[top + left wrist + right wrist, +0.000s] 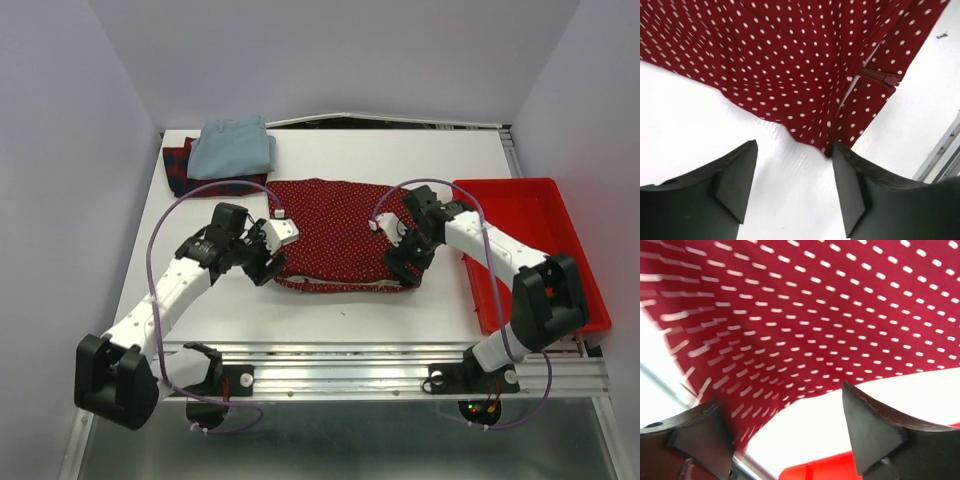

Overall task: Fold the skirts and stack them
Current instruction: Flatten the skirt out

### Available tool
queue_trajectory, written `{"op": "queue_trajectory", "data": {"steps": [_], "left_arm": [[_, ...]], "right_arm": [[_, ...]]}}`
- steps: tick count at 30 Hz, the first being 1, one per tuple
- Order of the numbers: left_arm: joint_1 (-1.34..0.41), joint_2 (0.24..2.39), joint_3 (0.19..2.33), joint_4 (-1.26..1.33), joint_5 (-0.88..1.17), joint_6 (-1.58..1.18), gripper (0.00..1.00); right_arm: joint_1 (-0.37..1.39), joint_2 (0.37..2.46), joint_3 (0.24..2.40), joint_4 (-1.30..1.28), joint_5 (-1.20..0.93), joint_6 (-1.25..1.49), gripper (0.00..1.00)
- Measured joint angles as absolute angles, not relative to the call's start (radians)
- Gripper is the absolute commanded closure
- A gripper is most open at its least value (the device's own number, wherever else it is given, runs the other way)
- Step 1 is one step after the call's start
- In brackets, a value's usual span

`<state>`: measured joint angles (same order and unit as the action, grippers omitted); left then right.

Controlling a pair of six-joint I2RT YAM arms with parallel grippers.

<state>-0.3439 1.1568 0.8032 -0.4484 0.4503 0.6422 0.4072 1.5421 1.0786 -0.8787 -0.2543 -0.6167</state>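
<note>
Top view: dotted red skirt (335, 235) lies mid-table (400, 160), front edge still raised; pale blue skirt (232, 148) sits folded on the plaid skirt (180, 170) at 11 o'clock; red tray (500, 183) at 3 o'clock; left gripper (268, 262) at the dotted skirt's 8 o'clock corner, right gripper (405, 262) at its 4 o'clock corner.
Left wrist: claw wide, gripping nothing; bare table between the fingers; hem corner near the right finger; zip (880, 77) at 2 o'clock.
Right wrist: claw wide, nothing held; dotted cloth fills 12 o'clock, blurred; tray edge at 6 o'clock.
</note>
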Motion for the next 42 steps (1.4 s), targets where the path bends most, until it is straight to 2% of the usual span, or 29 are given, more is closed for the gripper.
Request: {"op": "queue_trajectory", "data": {"steps": [5,9,10,11,12,14,17,20,25,30,35,39,42], "left_arm": [[-0.411,1.027,0.803,-0.496,0.454,0.666,0.16],[-0.440,1.012,0.803,-0.521,0.467,0.673,0.21],[-0.442,1.013,0.803,-0.524,0.467,0.673,0.26],[-0.444,1.013,0.803,-0.527,0.467,0.669,0.29],[-0.444,1.013,0.804,-0.525,0.468,0.670,0.36],[-0.443,1.028,0.809,-0.521,0.462,0.661,0.43],[-0.444,1.100,0.838,-0.494,0.435,0.627,0.54],[-0.448,1.230,0.896,-0.452,0.390,0.592,0.59],[-0.456,1.418,0.929,-0.379,0.307,0.583,0.64],[-0.465,1.539,0.923,-0.346,0.233,0.601,0.65],[-0.463,1.665,0.957,-0.316,0.204,0.590,0.65],[-0.445,1.745,1.052,-0.342,0.202,0.564,0.64],[-0.415,1.845,1.189,-0.363,0.201,0.537,0.60]], "right_arm": [[0.467,1.481,1.128,-0.971,-0.324,-0.624,0.10],[0.537,1.449,1.165,-1.003,-0.389,-0.628,0.14],[0.545,1.447,1.169,-1.011,-0.401,-0.628,0.16],[0.550,1.447,1.174,-1.014,-0.404,-0.620,0.26],[0.550,1.447,1.177,-1.013,-0.404,-0.609,0.32],[0.549,1.451,1.181,-1.007,-0.390,-0.578,0.45],[0.549,1.480,1.185,-0.960,-0.347,-0.511,0.57],[0.544,1.557,1.196,-0.913,-0.292,-0.450,0.60],[0.537,1.683,1.167,-0.845,-0.192,-0.414,0.60],[0.537,1.690,1.024,-0.791,-0.096,-0.450,0.59],[0.560,1.672,0.988,-0.766,-0.070,-0.487,0.58],[0.642,1.671,0.975,-0.756,-0.001,-0.505,0.57],[0.762,1.694,0.998,-0.785,0.007,-0.491,0.53]]}}
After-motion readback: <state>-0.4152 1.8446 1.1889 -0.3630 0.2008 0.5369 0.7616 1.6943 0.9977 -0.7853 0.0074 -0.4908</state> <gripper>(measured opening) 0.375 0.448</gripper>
